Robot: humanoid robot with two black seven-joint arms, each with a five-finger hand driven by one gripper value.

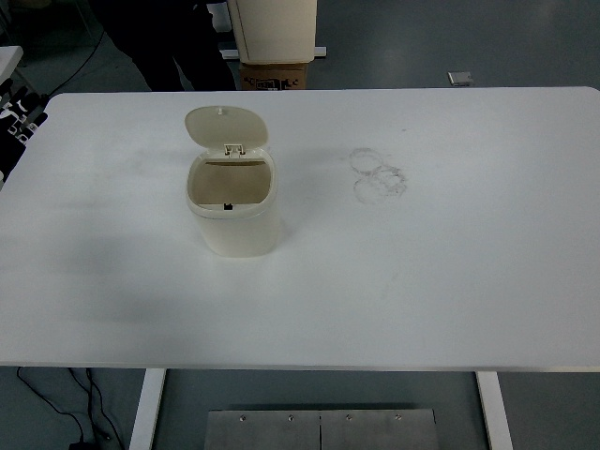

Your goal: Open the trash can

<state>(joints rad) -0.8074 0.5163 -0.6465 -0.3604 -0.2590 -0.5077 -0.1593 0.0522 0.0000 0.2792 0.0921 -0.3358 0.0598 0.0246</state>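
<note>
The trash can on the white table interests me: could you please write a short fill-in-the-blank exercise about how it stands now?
1. The lid of the trash can is ____.
2. The trash can stands on a ____ table.
3. The ring-shaped marks lie to the picture's ____ of the can.
4. The number of robot hands in view is ____.

Missing words: open; white; right; zero

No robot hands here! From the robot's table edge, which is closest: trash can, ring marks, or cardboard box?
1. Trash can, left of centre, lid open.
2. Ring marks, to its right, a little farther back.
3. Cardboard box, beyond the far edge.
</note>
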